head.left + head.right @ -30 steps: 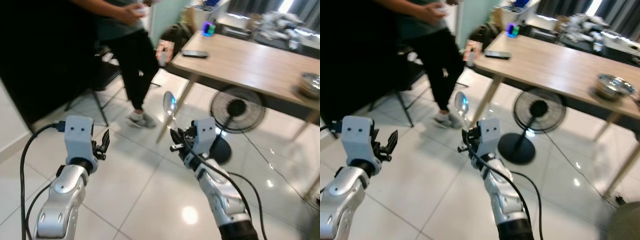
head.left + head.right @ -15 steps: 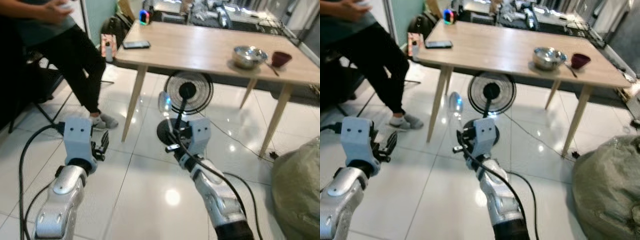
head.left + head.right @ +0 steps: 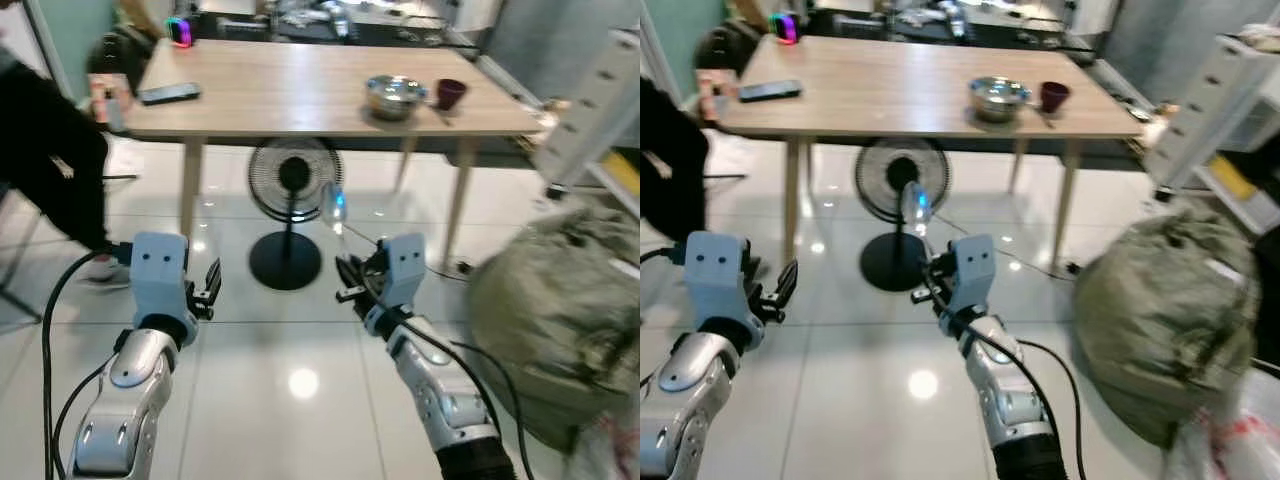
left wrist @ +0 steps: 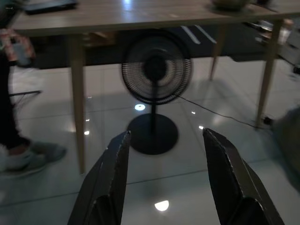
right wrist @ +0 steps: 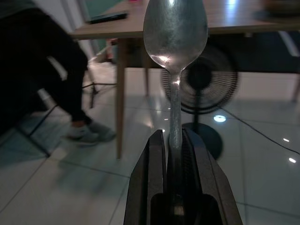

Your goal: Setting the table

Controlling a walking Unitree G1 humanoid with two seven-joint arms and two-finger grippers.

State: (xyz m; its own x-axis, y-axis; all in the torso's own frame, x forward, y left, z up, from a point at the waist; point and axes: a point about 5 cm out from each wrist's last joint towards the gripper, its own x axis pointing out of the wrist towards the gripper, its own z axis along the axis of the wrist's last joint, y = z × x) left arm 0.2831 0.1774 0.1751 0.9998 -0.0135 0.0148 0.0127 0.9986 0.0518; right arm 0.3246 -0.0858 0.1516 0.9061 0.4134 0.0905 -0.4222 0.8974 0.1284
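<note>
1. Turning rightward, the head camera now faces the wooden bench (image 3: 300,85) squarely, bowl (image 3: 394,95) and cup (image 3: 450,93) just right of centre.
2. Right tool (image 3: 352,272) stays clenched on the upright spoon (image 3: 334,207); left tool (image 3: 210,285) hangs released, so delivery remains.

Right gripper (image 3: 352,277) clamping upright spoon (image 3: 334,206), wooden table (image 3: 280,90) ahead, fan (image 3: 291,187) beneath

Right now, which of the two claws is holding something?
The right claw: its fingers are shut on the handle of a shiny metal spoon, bowl up. The left claw is open with nothing between its fingers.
</note>
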